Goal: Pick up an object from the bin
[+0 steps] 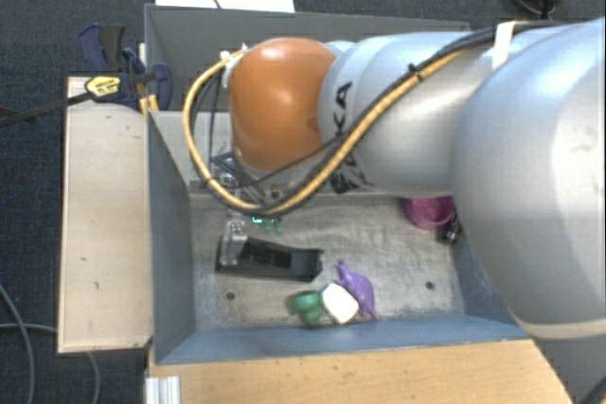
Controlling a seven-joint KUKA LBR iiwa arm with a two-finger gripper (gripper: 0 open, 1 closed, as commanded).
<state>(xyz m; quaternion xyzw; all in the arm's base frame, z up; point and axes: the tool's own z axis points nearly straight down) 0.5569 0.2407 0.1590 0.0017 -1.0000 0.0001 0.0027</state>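
Hanging low over the left of the bin (172,232) floor, just left of frame centre, the gripper (233,247) sits at the left end of a black flat piece (282,261) that lies nearly level along the floor. Whether the tool is released or clenched cannot be told, since the orange cover (279,99) and cables above mask it. The black piece is judged to be rigid plastic, light, with smooth faces that may slip. A hold across its narrow width, nearer the middle than the tip, would likely keep it from swinging. Just below and to the right of it lies a small cluster: a green lump (305,305), a white block (340,303) touching it, and a purple figure (357,287) against the white block. A magenta round thing (428,210) rests farther right, partly under the arm (454,118). Clearances — the left wall is near the gripper and the front wall lies beyond the cluster. Bare floor lies to the right of the black piece, and straight up appears the freest path.
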